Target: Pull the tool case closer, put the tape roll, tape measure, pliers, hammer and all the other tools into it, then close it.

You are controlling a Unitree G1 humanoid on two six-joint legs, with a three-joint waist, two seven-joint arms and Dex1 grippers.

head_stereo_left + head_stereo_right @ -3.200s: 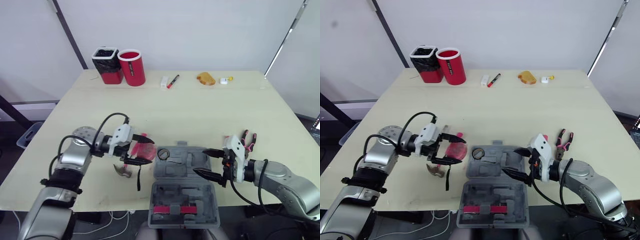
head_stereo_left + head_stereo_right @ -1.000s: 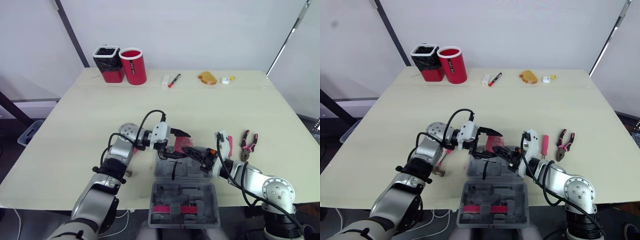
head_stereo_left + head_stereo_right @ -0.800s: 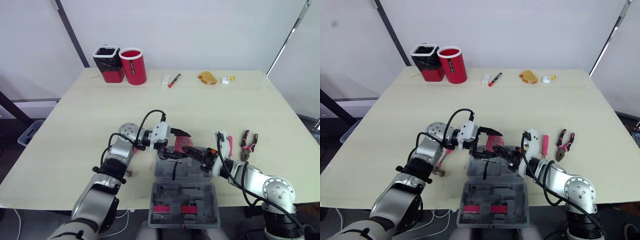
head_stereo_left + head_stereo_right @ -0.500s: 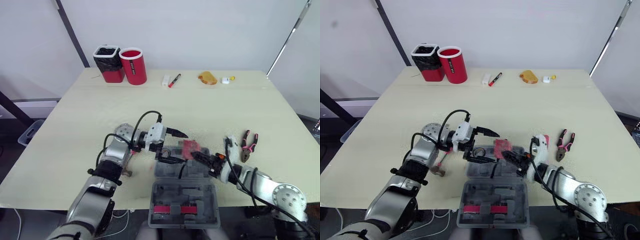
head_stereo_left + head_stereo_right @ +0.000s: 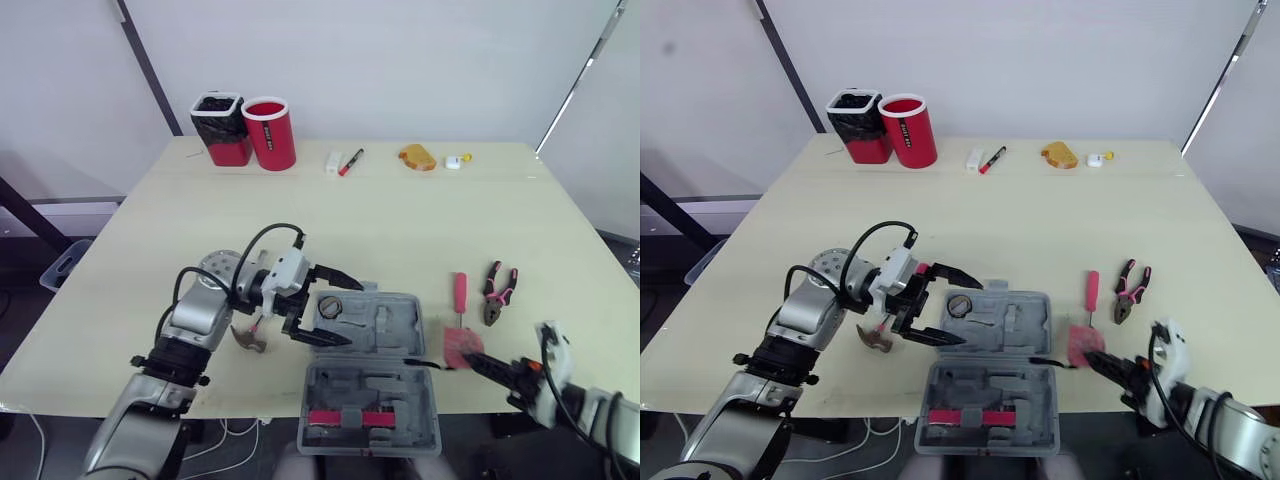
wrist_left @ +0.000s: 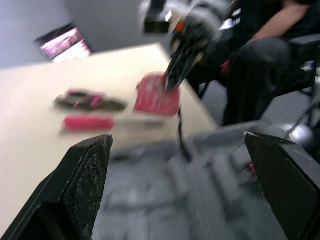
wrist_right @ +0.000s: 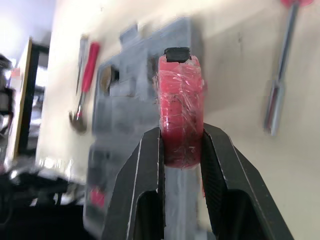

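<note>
Two hands are working the packing step: right hand (image 5: 472, 358) is clamping the red tape measure (image 5: 456, 343) just off the open tool case's (image 5: 412, 310) 3 o'clock edge, left hand (image 5: 348, 312) is hovering wide-spread at 9 o'clock; next, likely, setting it down on the table right of the case.

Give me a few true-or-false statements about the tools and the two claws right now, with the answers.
1. The case lies open on the table. True.
2. The pliers are inside the case. False: they lie on the table to the right of it, beside the screwdriver.
3. The right gripper holds the tape measure. True.
4. The left gripper is shut on the hammer. False: it is open and holds nothing; the hammer lies on the table left of the case.
</note>
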